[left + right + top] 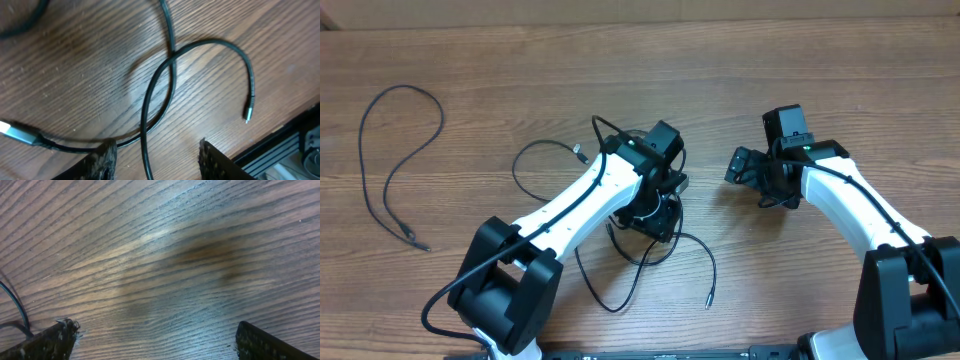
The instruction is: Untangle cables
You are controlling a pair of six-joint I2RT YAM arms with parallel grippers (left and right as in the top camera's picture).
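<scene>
Fingers of the left hand (157, 160) stand partly apart, low over the bench (75, 60), and grip nothing. One black strand of the tangled cables (171, 52) runs up through the gap between them without being pinched. A second strand passes close by the left fingertip; whether it touches I cannot tell. Just beyond the fingers the two strands cross. The one through the gap arcs on to the right and ends in a small plug (247, 116) lying free on the wood. The other leads left to a silver-tipped plug (12, 131) at the edge of the wrist view. From overhead the tangle spreads around and under this hand, near the bench's middle, with loops reaching out to both sides. Right hand (155, 342) is wide open and empty over bare wood, to the right of the tangle and apart from it. Far left on the bench lies a lone cable (363, 150), a long open loop well apart from the rest.
</scene>
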